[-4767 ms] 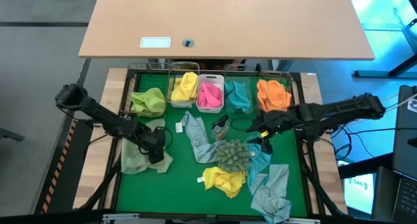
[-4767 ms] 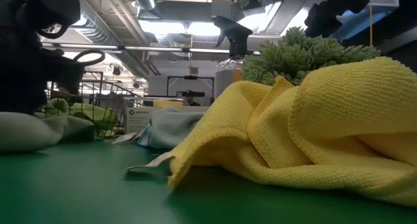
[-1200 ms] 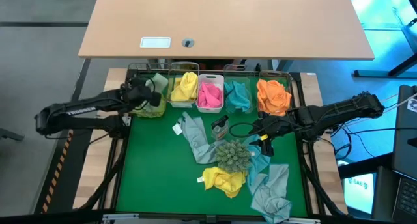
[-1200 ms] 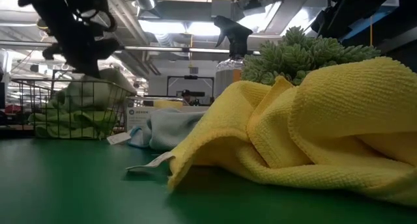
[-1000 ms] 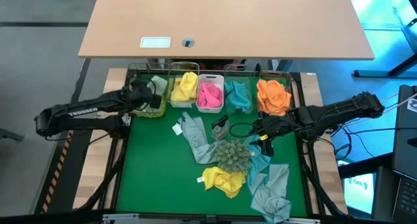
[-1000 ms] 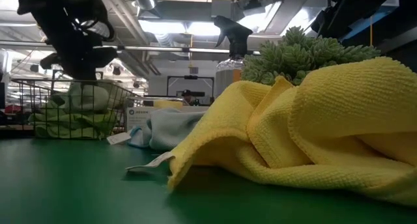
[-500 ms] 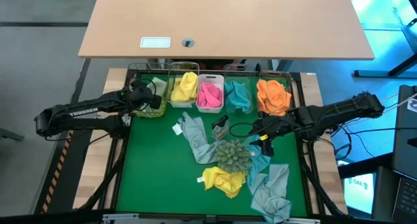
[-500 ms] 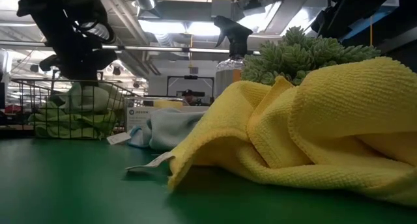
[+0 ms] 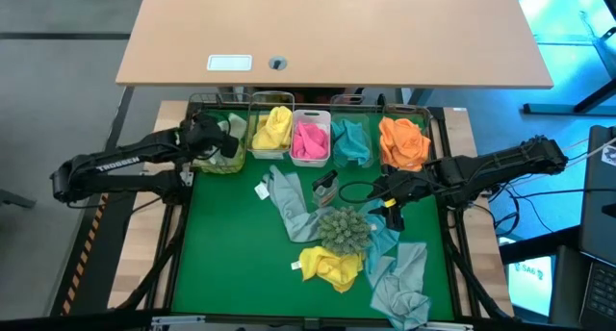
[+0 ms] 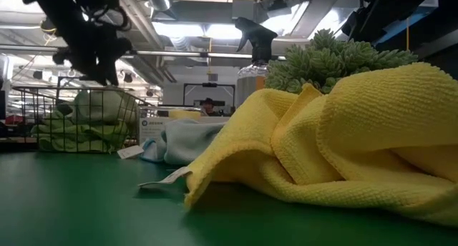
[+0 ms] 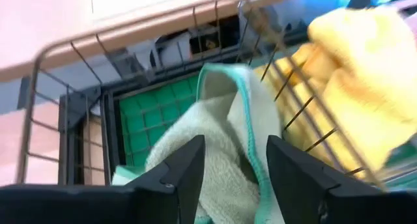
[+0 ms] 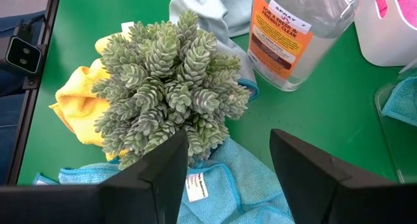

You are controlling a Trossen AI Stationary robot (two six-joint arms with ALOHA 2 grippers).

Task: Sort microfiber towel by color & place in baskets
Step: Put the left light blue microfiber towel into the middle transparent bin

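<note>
Left tool [image 11: 231, 160] has lifted off the pale green towel [image 11: 221, 146] since a second ago, prongs now partly open, nothing held; towel sits in the leftmost wire basket [image 9: 214, 143]. Right tool [image 12: 228, 162] hangs open over the spiky ball [image 12: 169, 87] mid-desk [image 9: 231, 264].

spray bottle [image 12: 296, 35] orange label: only "spray" legible, remainder unclear. left arm [image 9: 120, 163] marked "trossen". towel tag [image 12: 197, 183] unreadable.

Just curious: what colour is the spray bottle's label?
Orange, on the spray bottle; right wrist view shows it best.
</note>
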